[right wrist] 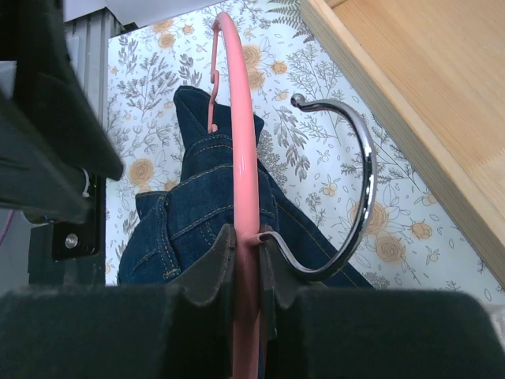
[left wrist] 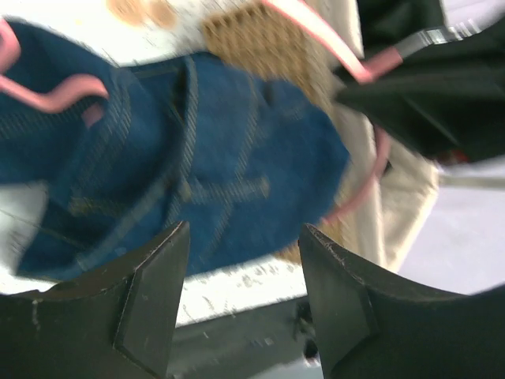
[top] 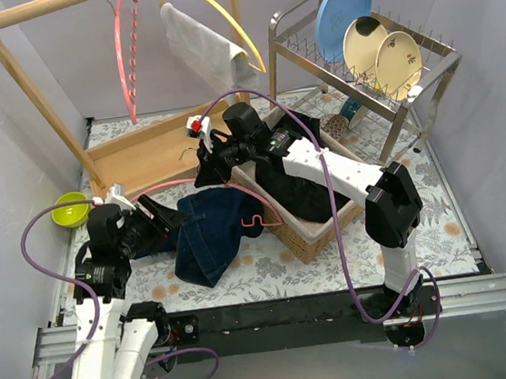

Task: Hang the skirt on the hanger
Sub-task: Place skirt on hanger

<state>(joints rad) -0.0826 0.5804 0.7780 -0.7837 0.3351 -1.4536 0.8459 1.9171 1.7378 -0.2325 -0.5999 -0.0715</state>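
The dark blue denim skirt (top: pixel 208 236) lies crumpled on the floral tablecloth, left of the basket. A pink hanger (right wrist: pixel 241 150) with a chrome hook (right wrist: pixel 361 197) slants down onto it; one curled pink end (top: pixel 258 221) rests on the denim. My right gripper (right wrist: pixel 248 241) is shut on the hanger's bar right beside the hook, above the skirt (right wrist: pixel 197 213). My left gripper (left wrist: pixel 245 237) is open and holds nothing; it hovers just off the skirt's near edge (left wrist: pixel 213 158). From above, the left gripper (top: pixel 160 214) sits at the skirt's left side.
A wicker basket (top: pixel 318 237) holding black cloth stands right of the skirt. A wooden rack (top: pixel 32 96) at the back carries another pink hanger (top: pixel 130 48) and a yellow hanger with a white towel (top: pixel 209 43). A dish rack with plates (top: pixel 373 43) is back right, a green bowl (top: pixel 70 208) far left.
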